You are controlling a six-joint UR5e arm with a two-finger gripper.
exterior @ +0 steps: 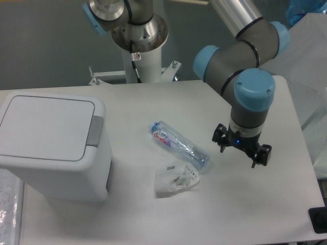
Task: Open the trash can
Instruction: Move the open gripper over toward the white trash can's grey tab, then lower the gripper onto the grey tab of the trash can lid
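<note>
Nothing of the task looks done: the trash can (53, 145) sits at the left of the frame, lid flat and closed. The hand (241, 151), fingers spread and empty, hangs at right, well apart from its grey latch (94, 132).

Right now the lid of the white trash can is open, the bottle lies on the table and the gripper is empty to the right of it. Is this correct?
Not quite. The camera view shows the trash can with its flat lid shut, the grey latch not pressed. The rest holds: the bottle lies on the table, and the gripper is empty to the right of it.
</note>
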